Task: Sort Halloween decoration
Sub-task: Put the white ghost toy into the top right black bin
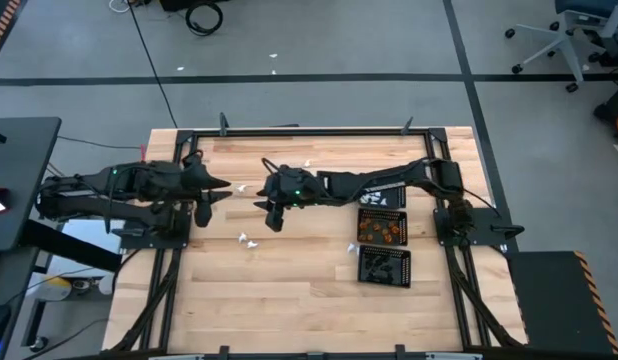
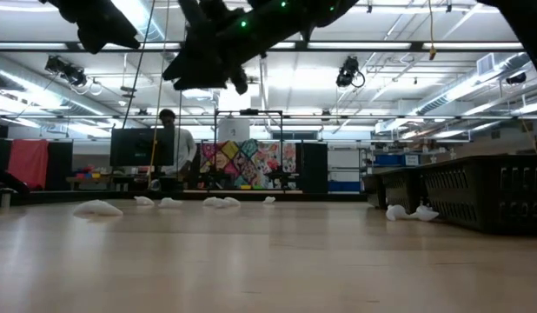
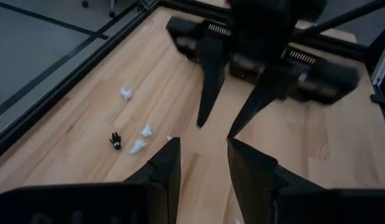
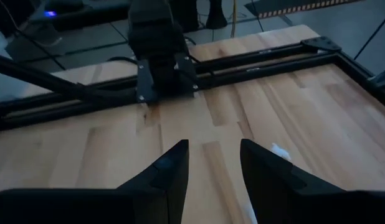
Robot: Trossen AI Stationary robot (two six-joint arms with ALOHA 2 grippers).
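Observation:
The Halloween decoration lies loose on the wooden table: white trinkets (image 1: 249, 240) (image 3: 137, 146) and one small black trinket (image 3: 116, 140). More of them fill black mesh trays (image 1: 381, 230) on the right. My left gripper (image 3: 204, 144) is at the table's left side (image 1: 225, 186), raised, open, with nothing between its fingers. My right gripper (image 4: 214, 146) reaches from the right to the table's middle (image 1: 261, 200), also raised and open, holding nothing. The two grippers face each other a short way apart.
Three mesh trays stand in a column on the right: one partly under my right arm (image 1: 384, 195), one with orange pieces (image 1: 381, 230), one with black pieces (image 1: 384, 265). White trinkets also lie near the far edge (image 1: 309, 162) and beside the trays (image 1: 354, 247). A person stands in the room beyond (image 2: 169, 139).

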